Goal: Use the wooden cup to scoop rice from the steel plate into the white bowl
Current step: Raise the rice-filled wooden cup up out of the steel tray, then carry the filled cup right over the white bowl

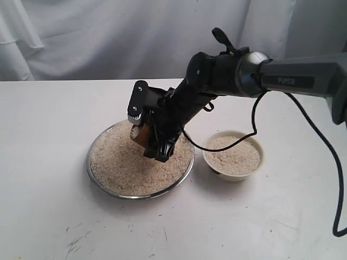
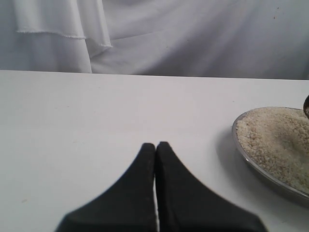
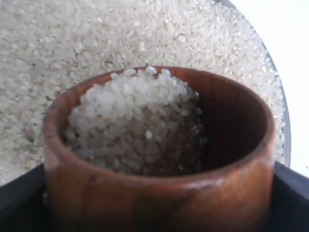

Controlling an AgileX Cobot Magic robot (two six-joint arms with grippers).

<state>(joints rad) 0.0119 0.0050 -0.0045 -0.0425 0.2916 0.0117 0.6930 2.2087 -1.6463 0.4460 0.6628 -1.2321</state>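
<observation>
The steel plate [image 1: 100, 174] lies at the table's middle, heaped with rice [image 1: 122, 165]. My right gripper [image 1: 146, 136] hangs low over the plate's far part, shut on the wooden cup [image 1: 139, 135]. In the right wrist view the wooden cup [image 3: 159, 193] sits tilted between the black fingers [image 3: 19, 200], partly filled with rice [image 3: 135, 121], and the plate's grains [image 3: 96, 34] lie just beyond its mouth. The white bowl [image 1: 259, 162] stands right of the plate, holding rice. My left gripper [image 2: 155, 146] is shut on nothing above bare table, left of the plate rim [image 2: 251, 166].
A black cable [image 1: 320, 146] hangs from the right arm down to the table's right edge. White cloth [image 1: 108, 38] backs the table. Bare white tabletop [image 1: 43, 135] spreads left of the plate and in front of it.
</observation>
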